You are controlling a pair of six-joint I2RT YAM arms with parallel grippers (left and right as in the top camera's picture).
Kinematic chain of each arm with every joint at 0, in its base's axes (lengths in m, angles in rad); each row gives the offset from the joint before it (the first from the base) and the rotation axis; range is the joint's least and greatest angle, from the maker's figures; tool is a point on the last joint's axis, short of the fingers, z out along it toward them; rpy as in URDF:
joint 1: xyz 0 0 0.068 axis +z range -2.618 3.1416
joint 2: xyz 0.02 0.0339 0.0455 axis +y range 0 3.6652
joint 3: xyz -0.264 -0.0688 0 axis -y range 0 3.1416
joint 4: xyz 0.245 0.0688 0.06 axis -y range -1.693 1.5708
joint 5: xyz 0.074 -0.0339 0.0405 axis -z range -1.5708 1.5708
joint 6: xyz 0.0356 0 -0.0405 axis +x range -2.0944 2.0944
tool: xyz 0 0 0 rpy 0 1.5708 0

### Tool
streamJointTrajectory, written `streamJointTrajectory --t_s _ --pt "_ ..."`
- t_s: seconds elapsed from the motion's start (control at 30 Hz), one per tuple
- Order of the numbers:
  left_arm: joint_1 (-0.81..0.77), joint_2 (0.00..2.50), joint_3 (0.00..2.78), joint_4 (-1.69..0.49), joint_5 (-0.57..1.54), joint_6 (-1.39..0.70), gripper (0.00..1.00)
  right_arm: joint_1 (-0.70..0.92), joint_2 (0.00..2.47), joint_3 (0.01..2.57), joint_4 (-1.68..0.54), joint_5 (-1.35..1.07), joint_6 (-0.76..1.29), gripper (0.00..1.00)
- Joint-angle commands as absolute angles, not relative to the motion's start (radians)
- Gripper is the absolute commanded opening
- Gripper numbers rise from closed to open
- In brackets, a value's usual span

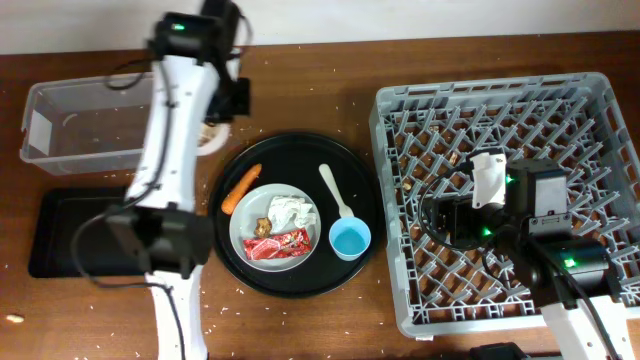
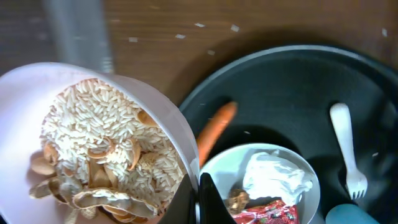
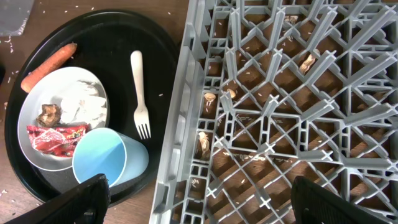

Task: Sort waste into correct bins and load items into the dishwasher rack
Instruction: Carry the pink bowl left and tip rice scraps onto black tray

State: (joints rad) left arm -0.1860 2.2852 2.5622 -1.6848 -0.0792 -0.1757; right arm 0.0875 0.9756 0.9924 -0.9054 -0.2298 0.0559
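While left end effector [image 2: 200, 202] tight on bowl [image 2: 177, 134] rim, right end effector [image 3: 208, 199] wide, fork [image 3: 138, 87] head toward cup [image 3: 102, 158].

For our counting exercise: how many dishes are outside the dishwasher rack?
4. The white bowl, in the left pincer, near the clear tub; the grey plate, blue cup and white fork on the round black tray. None seems hidden.

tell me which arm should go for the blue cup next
Right arm: its jaws stand open above the rack, on the side nearest the blue cup. The left arm is busy, jaws shut on the white bowl of scraps.
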Motion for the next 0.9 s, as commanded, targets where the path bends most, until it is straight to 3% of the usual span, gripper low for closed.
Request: streamJointTrajectory --t_s 0.0,0.4,0.63,0.87 --pt "-0.099 2.117 2.582 -1.688 -0.067 -0.186 0.01 0.084 0.974 1.011 -0.903 -0.226 0.059 0.92" --pt "0.115 1.768 2.071 -1.687 -0.045 -0.154 0.01 0.084 0.974 1.011 -0.918 -0.237 0.059 0.91" --pt "0.262 1.760 1.614 -1.446 0.274 0.046 0.01 0.084 0.974 1.011 -0.945 -0.237 0.059 0.91" --pt "0.450 1.761 1.464 -1.273 0.717 0.213 0.00 0.084 0.974 1.011 -0.947 -0.237 0.060 0.91"
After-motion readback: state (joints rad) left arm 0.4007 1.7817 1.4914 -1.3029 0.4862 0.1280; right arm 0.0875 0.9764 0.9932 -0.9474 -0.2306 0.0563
